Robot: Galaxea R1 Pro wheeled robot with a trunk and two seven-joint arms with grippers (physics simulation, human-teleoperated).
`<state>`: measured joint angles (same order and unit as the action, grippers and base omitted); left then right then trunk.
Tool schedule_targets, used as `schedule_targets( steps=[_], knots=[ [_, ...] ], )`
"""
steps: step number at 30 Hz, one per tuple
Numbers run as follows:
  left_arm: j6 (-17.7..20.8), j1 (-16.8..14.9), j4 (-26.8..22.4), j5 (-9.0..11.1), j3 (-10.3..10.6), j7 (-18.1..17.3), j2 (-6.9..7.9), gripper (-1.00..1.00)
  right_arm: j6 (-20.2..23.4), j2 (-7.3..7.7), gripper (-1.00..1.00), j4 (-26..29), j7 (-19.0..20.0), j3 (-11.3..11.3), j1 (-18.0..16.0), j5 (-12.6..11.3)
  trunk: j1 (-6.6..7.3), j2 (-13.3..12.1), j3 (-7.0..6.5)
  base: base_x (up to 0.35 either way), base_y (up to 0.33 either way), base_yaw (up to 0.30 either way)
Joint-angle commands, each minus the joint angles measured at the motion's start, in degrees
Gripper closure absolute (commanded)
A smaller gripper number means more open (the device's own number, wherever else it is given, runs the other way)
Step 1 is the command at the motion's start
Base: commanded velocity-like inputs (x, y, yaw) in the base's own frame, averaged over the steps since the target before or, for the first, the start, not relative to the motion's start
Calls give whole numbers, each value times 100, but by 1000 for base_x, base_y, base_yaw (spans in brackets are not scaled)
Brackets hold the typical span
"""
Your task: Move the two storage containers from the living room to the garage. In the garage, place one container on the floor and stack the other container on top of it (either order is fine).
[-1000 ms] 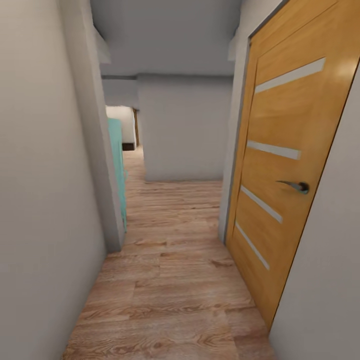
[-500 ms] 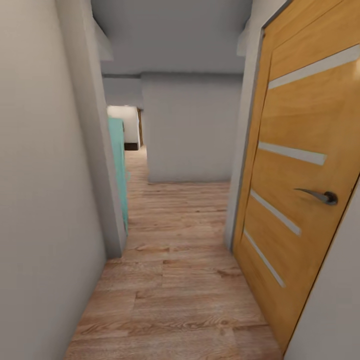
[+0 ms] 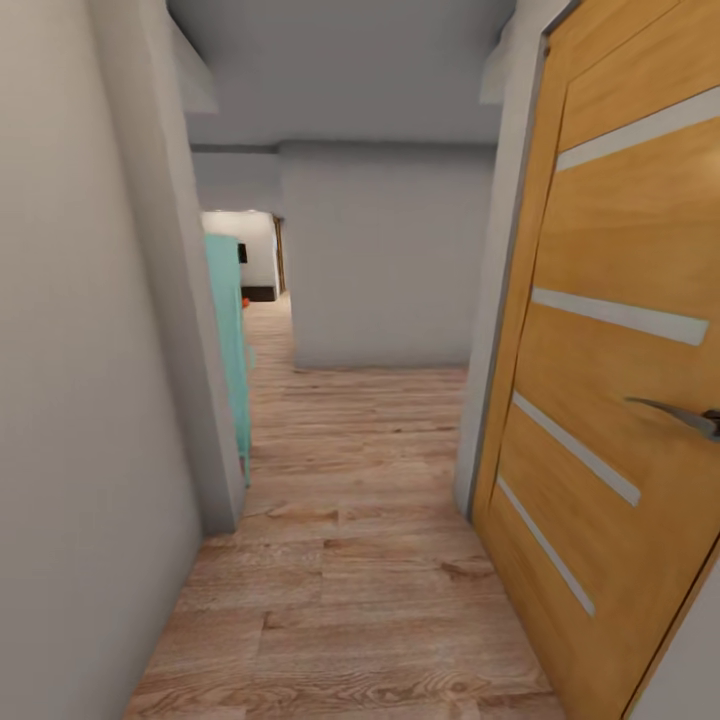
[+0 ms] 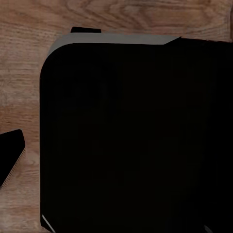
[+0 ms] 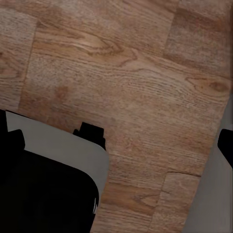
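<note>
The storage containers cannot be made out clearly. A tiny orange-red speck (image 3: pixel 245 299) shows low in the far lit room past the hallway, too small to identify. In the right wrist view my right gripper (image 5: pixel 116 141) hangs over wood-plank flooring, its dark fingertips (image 5: pixel 10 131) wide apart at the frame's sides with nothing between them. In the left wrist view my left gripper (image 4: pixel 116 160) is over my own black base (image 4: pixel 136 136). One fingertip (image 4: pixel 9 155) shows far out to the side over bare planks, and nothing is held.
I am in a narrow hallway with a wood-plank floor (image 3: pixel 350 560). A pale wall (image 3: pixel 90 400) runs close on the left, ending at a corner beside a teal panel (image 3: pixel 228 330). An orange wooden door (image 3: pixel 610 400) with a lever handle (image 3: pixel 680 415) stands close on the right. A grey wall (image 3: pixel 385 260) faces ahead.
The camera has moved forward down the hallway. The orange door and its handle have slid rightward and grown larger. The far room shows a little more, including the orange-red speck.
</note>
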<state>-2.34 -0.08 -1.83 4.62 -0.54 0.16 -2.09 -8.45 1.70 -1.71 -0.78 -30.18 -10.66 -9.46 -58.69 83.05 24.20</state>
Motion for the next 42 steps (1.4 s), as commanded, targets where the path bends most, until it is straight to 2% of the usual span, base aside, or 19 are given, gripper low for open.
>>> schedule_targets(
  steps=[1,7,19,42],
  knots=[
    [-13,-1,-1,48,0,2,-1,-100,-38,-3,-100,-20,-2,-49,-6,-56,-3,3,5,322,0,0],
    [-13,-1,-3,48,-2,2,-2,-100,-38,-3,-100,-20,-1,-56,-6,-57,-3,3,5,322,0,33],
    [-15,-1,-2,48,-2,2,-1,-100,-41,-3,-100,-15,-1,-49,-6,-60,-3,3,5,322,0,182],
    [-18,-1,-1,48,-4,2,-2,-100,-42,-3,-100,-18,-1,-49,-6,-73,-3,3,5,322,0,-43]
  ],
)
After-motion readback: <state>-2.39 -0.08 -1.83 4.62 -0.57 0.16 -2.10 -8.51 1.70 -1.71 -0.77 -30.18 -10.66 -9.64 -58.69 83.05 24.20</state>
